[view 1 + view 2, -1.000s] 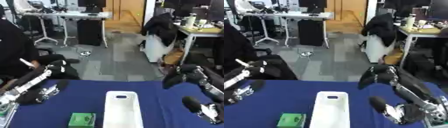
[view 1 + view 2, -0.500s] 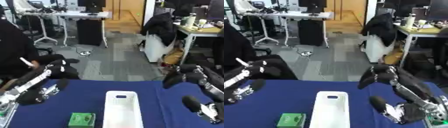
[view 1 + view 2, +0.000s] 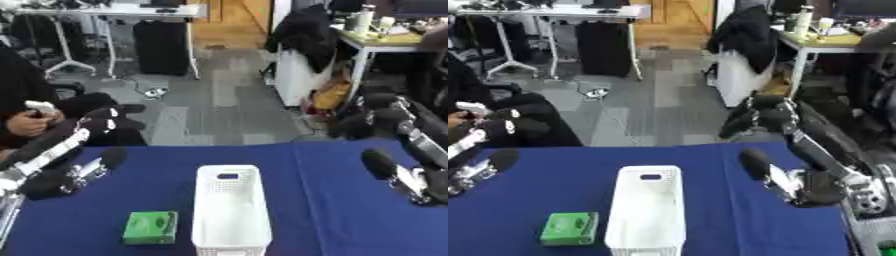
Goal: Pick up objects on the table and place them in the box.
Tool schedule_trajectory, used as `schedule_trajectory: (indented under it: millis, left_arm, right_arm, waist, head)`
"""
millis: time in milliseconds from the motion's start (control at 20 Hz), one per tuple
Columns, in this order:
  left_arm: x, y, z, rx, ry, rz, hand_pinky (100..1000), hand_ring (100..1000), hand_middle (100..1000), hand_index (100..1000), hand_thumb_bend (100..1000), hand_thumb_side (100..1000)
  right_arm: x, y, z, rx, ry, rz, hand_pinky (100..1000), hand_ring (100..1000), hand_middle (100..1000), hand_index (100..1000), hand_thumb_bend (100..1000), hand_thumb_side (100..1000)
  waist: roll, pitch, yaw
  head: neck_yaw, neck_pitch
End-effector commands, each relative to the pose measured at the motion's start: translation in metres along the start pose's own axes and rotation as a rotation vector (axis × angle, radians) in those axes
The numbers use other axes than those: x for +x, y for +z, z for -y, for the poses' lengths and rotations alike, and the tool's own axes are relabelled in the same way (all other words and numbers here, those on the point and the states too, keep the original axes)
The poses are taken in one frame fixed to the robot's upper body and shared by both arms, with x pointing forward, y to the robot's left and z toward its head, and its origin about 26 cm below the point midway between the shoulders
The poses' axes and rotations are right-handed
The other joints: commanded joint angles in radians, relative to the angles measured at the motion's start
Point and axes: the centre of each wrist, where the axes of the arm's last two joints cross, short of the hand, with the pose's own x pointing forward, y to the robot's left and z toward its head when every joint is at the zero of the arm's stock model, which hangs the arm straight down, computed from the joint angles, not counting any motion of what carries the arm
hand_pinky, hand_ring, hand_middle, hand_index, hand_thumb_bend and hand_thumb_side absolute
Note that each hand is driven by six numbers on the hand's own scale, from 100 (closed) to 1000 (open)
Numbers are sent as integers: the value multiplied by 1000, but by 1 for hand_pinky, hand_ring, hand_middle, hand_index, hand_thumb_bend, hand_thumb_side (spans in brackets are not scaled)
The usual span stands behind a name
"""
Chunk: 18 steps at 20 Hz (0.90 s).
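Observation:
A white slotted box [image 3: 229,207] stands lengthwise in the middle of the blue table, with nothing showing inside it. Just left of it, a small green packet [image 3: 150,227] lies flat on the cloth. My left hand [image 3: 54,147] hovers over the table's left side. It is open, its fingers stretched toward the far edge, and it holds nothing. My right hand [image 3: 815,150] hangs over the right side, also open, with relaxed fingers reaching past the far edge and the thumb pointing inward. Both hands are well apart from the packet and the box.
The blue tablecloth [image 3: 332,220] ends at a far edge about midway up the view, with grey office floor, desks and a draped chair beyond. A small green thing [image 3: 885,247] shows at the lower right corner. Bare cloth lies on both sides of the box.

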Motion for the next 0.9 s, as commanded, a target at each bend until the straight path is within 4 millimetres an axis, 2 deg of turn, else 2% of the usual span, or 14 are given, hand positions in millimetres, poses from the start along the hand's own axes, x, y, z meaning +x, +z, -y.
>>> schedule_trajectory:
  millis: [50,250,450,900]
  left_arm:
    - [-6,4,-12,-49,-76,-2,765,830,927,899,126,1000]
    - [-19,7,-11,-90,-115,7,739,803,895,898,120,1000]
    - [-30,8,-7,-127,-159,28,740,801,891,891,110,1000]
    - [-47,15,10,-199,-222,29,757,822,916,890,101,1000]
  right_arm:
    - [3,-1,6,-6,28,1,546,607,598,684,266,1000]
    - [3,-2,5,6,25,7,547,607,599,684,263,1000]
    - [4,-3,4,13,21,12,547,607,598,684,260,1000]
    - [4,-3,4,32,21,21,549,607,599,683,252,1000]
  waist:
    - [4,-11,-5]
    - [6,-13,-12]
    - [6,-13,-16]
    - [5,-12,-15]
  head:
    - [-6,22]
    - [35,46]
    - [83,52]
    - [93,12]
